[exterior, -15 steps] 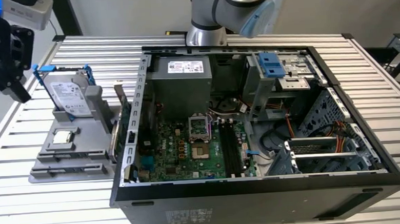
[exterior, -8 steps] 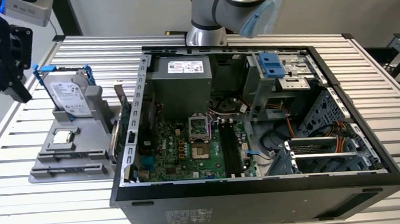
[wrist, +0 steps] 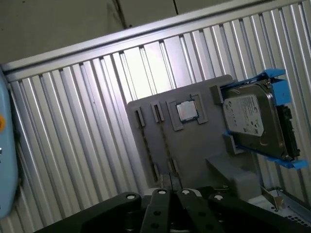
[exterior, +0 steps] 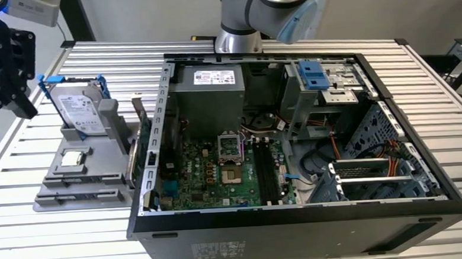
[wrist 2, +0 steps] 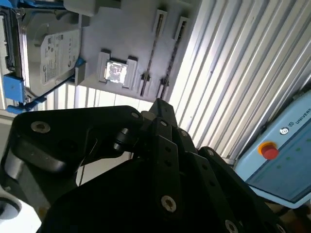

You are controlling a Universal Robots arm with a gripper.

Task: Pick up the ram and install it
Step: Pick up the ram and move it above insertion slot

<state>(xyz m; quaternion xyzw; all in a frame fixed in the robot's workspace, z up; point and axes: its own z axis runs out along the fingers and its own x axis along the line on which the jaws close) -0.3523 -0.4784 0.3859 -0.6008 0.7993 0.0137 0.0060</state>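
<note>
The ram [wrist: 164, 141] stands on edge as a thin dark stick in a long slot of the grey holder [wrist: 194, 145]. The second wrist view shows the ram [wrist 2: 154, 48] in the same way. In the exterior view the holder [exterior: 59, 174] lies on the table at the left of the open computer case [exterior: 299, 221], with the ram slots at its near end. My black gripper [exterior: 16, 99] hangs high above the table, beyond the holder's far left corner. In both wrist views the gripper [wrist: 171, 187] [wrist 2: 158, 104] looks shut and empty, well above the holder.
A silver hard drive [exterior: 80, 113] in a blue bracket stands at the holder's far end, with a small square CPU chip [exterior: 74, 157] in front of it. Long black slots [exterior: 269, 172] run along the motherboard [exterior: 210, 178] inside the case. A light blue pendant [wrist 2: 282, 155] lies beside the table.
</note>
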